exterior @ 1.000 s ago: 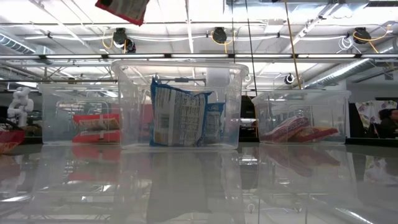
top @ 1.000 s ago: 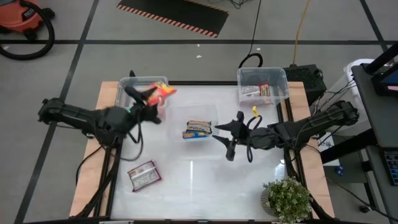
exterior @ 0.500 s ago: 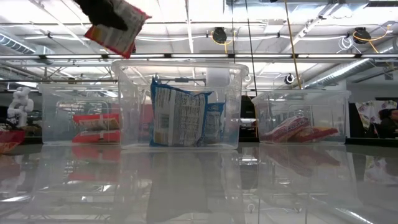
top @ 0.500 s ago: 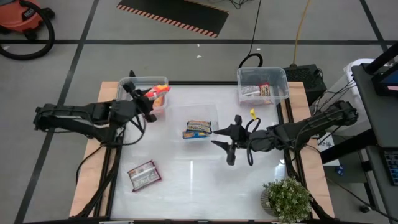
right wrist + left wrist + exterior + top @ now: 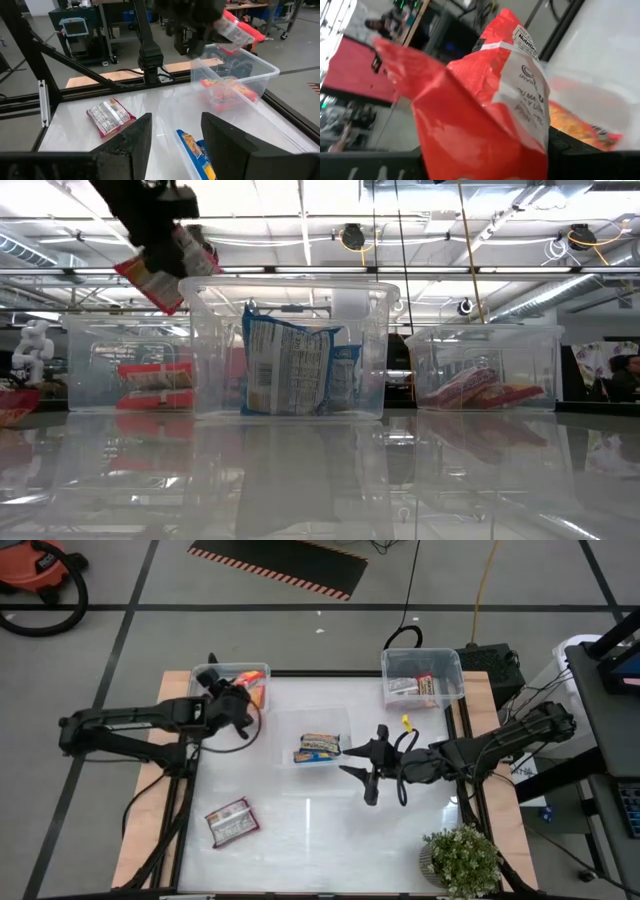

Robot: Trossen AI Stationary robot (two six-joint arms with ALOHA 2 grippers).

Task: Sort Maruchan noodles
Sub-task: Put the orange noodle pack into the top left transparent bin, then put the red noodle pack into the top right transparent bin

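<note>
My left gripper (image 5: 240,695) is shut on a red Maruchan noodles packet (image 5: 252,678) above the clear far-left bin (image 5: 200,680), which holds red and orange packets (image 5: 140,372). In the low view the held packet (image 5: 160,272) hangs tilted just over that bin's rim. The middle bin (image 5: 340,720) holds a blue-yellow packet (image 5: 318,747) standing on edge. A silver-red packet (image 5: 232,822) lies flat on the table near the left front. Right of the middle bin, my right gripper (image 5: 365,768) stands open, with nothing between its fingers (image 5: 125,145). My left gripper pinches one end of the red packet (image 5: 470,160) between its two fingers (image 5: 585,150). The rest of the packet sticks out past the fingertips, crumpled. It is lifted clear and tilts down over the far-left bin.
A third clear bin (image 5: 422,680) with red-and-white packets stands at the far right corner. A potted plant (image 5: 462,862) sits at the near right corner. The white table top (image 5: 320,830) between the silver-red packet and the plant is bare.
My left gripper has sunk and swung toward the far-left bin with the red packet, turning its wrist on the way. The packet, earlier high above the table, now hangs tilted just above that bin's rim. The grip has stayed shut.
</note>
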